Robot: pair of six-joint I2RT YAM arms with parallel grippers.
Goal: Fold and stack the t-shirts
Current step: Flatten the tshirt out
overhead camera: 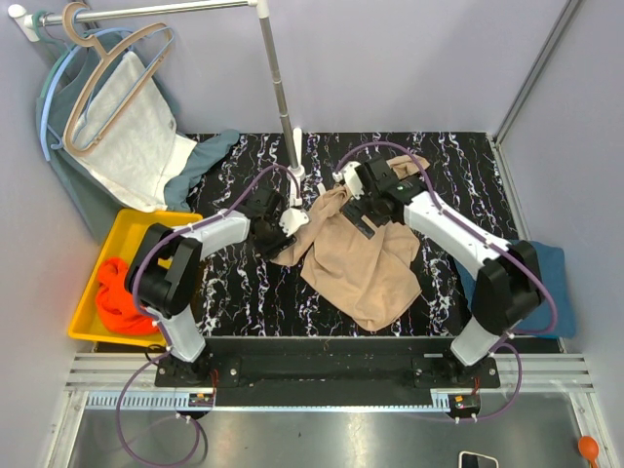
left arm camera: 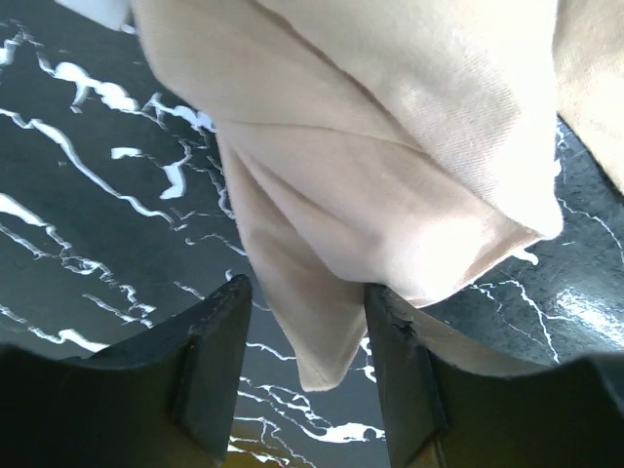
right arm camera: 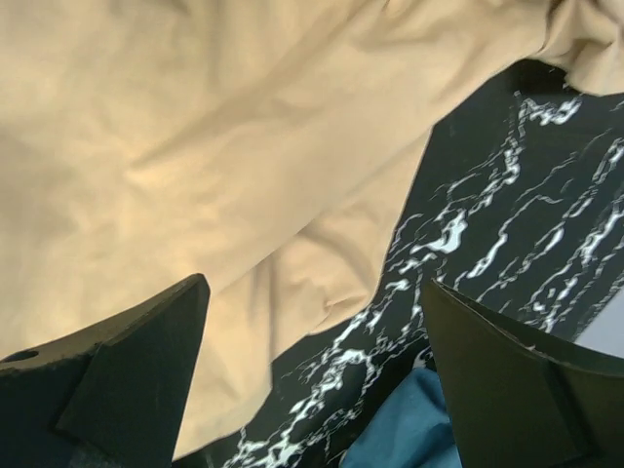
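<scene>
While left fingers [left arm camera: 210,361] straddled a beige t-shirt [overhead camera: 366,268] corner unclamped and right fingers [right arm camera: 127,375] hung wide, empty, the spread-flat step needed firm grips next.

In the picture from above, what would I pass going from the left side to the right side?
The orange-red t-shirt in the yellow bin → beige t-shirt → dark teal t-shirt.

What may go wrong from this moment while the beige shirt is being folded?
1. The left tool stands open around a folded, layered corner of the beige shirt; closing there may grab several layers, leaving it bunched.
2. The right tool is open over the shirt's edge, with the teal shirt close by; a low grasp might catch that too.
</scene>
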